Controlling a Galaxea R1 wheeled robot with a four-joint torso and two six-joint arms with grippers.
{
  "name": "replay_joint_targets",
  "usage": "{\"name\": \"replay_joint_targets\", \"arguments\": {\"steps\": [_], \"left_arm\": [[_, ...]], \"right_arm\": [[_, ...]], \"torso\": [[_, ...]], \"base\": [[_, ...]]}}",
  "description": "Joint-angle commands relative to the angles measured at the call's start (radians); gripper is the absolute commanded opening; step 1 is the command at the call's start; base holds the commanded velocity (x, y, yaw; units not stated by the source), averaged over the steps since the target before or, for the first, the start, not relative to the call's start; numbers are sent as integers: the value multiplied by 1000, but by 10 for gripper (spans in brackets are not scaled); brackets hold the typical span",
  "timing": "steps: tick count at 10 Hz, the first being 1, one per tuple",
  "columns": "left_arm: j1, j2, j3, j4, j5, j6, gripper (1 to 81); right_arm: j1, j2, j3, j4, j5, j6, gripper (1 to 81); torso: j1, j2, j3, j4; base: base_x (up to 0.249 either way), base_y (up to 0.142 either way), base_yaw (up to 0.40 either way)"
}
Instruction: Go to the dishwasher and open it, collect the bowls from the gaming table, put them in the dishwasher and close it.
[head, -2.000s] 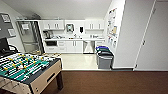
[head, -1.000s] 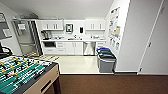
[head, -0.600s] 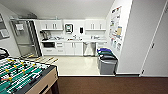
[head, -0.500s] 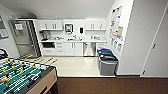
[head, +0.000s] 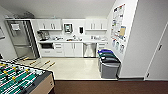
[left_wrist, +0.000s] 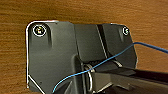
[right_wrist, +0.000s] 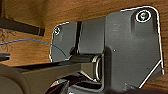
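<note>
Standing shut under the far counter, the dishwasher (head: 89, 49) waits between white cabinets (head: 73, 49); the gaming table (head: 21, 79) sits close at the near left. Whether either gripper is spread, I cannot tell.

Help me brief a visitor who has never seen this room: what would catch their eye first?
Probably the gaming table with its green field, close in the near left corner. Next, the white kitchenette along the far wall, with the steel-fronted dishwasher shut under the counter. Dark bins stand by the right wall.
</note>
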Motion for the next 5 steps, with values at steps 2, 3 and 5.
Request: {"name": "replay_joint_targets", "arguments": {"steps": [2, 3, 5], "left_arm": [[-49, -18, 7, 1, 60, 1, 811], [-49, -25, 7, 0, 60, 1, 811], [-49, -45, 4, 0, 60, -1, 811]], "right_arm": [[48, -25, 8, 5, -64, 0, 811], [48, -35, 0, 8, -64, 0, 811], [45, -40, -38, 10, -64, 6, 811]], "torso": [[0, 0, 0, 0], [0, 0, 0, 0], [0, 0, 0, 0]], "base": [[276, 0, 0], [276, 0, 0], [276, 0, 0]]}}
